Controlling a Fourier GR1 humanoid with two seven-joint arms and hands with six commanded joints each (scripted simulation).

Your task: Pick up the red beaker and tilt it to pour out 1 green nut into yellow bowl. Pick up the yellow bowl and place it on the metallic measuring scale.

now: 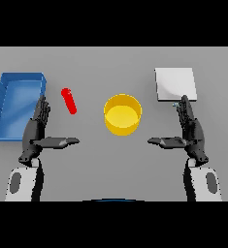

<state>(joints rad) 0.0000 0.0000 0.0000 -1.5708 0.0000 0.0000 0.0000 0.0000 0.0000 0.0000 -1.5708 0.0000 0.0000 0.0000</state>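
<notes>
The red beaker (69, 100) lies tilted on the grey table, left of centre. The yellow bowl (122, 114) stands at the middle of the table; I see nothing inside it. The metallic measuring scale (175, 84) is a flat pale square at the back right. My left hand (37, 130) is open, fingers straight and thumb pointing inward, just left of and nearer than the beaker, not touching it. My right hand (190, 131) is open likewise, right of the bowl, its fingertips near the scale's front edge. No green nut is visible.
A blue tray (4, 104) stands at the far left, beside my left hand. A small greenish speck (175, 104) lies by the scale's front edge, too small to identify.
</notes>
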